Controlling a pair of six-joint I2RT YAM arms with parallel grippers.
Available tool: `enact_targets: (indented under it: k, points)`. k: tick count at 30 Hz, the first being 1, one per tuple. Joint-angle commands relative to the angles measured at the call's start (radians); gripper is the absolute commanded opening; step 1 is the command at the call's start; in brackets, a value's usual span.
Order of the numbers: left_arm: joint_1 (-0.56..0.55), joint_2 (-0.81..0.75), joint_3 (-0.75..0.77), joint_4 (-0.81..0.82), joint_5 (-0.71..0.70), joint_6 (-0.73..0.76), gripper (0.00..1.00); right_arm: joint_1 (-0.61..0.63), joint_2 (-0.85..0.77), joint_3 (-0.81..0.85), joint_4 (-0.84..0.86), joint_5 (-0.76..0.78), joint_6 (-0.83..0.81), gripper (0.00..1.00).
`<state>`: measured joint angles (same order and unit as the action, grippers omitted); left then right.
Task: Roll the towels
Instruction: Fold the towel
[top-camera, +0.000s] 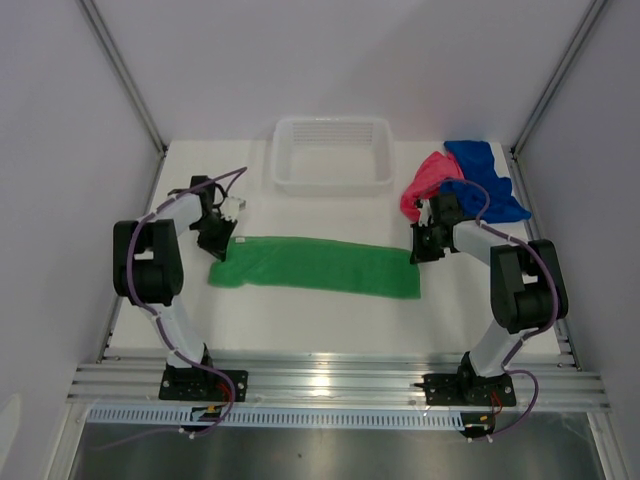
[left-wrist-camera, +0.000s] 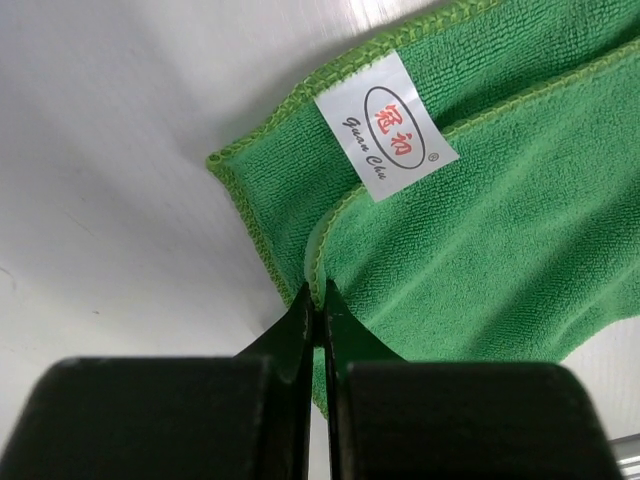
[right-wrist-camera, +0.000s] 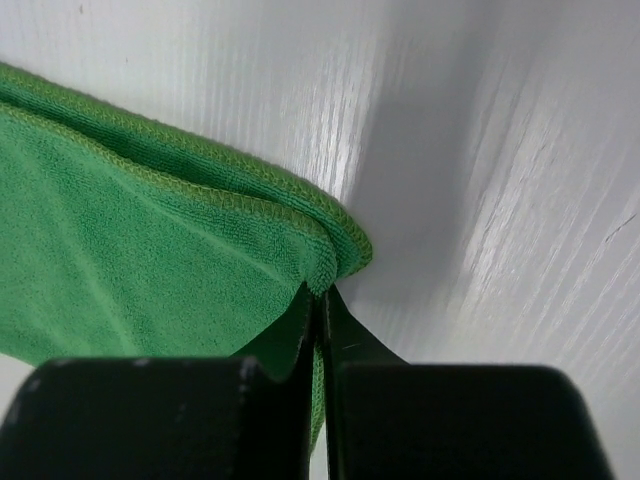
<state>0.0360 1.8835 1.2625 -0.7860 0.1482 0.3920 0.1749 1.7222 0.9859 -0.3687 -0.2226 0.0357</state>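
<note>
Green towel (top-camera: 315, 265): clamped at both ends, one gripper at each end.

Left gripper (left-wrist-camera: 316, 300): jaws are closed together on the hemmed edge of the towel's upper layer, close to the left-end corner. A second layer of the same towel lies under the pinched one and extends past it toward the corner. A white label (left-wrist-camera: 387, 127) with red and black print sits on the towel just beyond the grip point.

Right gripper (right-wrist-camera: 318, 292): jaws are closed together on the towel's right-end corner, where two hemmed edges meet in a rounded fold. The cloth fans out from the grip to the left of the wrist view.

Between the two grippers, the green towel lies flat on the surface (top-camera: 330, 320) as a long, narrow strip running left to right. It sits across the middle of the surface, nearer the arms than the basket (top-camera: 331, 184).

Pink towel (top-camera: 424, 184): bunched at the far right of the surface, just beyond the right gripper.

Blue towel (top-camera: 487, 178): bunched, touching the pink towel on its right side, and partly covered by the right arm in the top view.

Basket: white, slotted, placed at the far centre of the surface, well apart from the green towel and to the left of the pink one.
</note>
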Motion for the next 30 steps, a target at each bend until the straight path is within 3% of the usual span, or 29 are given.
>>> enact_targets:
  k: [1, 5, 7, 11, 14, 24, 28, 30]
  points:
    - [0.015, -0.079, -0.054, 0.001, 0.048, -0.013, 0.01, 0.003, -0.035, -0.026, -0.084, -0.018, 0.012, 0.0]
    - [0.021, -0.129, -0.092, 0.031, 0.022, -0.004, 0.01, 0.003, -0.059, -0.043, -0.073, 0.008, -0.005, 0.05]
    - [0.025, -0.123, -0.059, 0.033, 0.021, -0.004, 0.03, 0.003, -0.05, -0.023, -0.055, 0.017, -0.019, 0.18]
    - [0.024, -0.101, -0.008, 0.014, 0.036, 0.004, 0.37, 0.001, -0.026, 0.036, -0.049, 0.019, -0.031, 0.33]
    - [0.024, -0.103, 0.003, 0.022, 0.048, 0.016, 0.42, 0.002, -0.039, 0.048, -0.042, 0.034, -0.059, 0.35]
    - [0.018, -0.072, 0.043, 0.021, 0.064, 0.022, 0.35, 0.001, -0.035, 0.046, -0.035, 0.077, -0.083, 0.29]
    - [0.012, -0.047, 0.064, 0.011, 0.04, 0.024, 0.2, 0.002, -0.041, 0.048, -0.035, 0.084, -0.077, 0.23]
    - [0.013, -0.049, 0.063, 0.014, 0.039, 0.024, 0.18, 0.001, -0.044, 0.043, -0.032, 0.089, -0.076, 0.2]
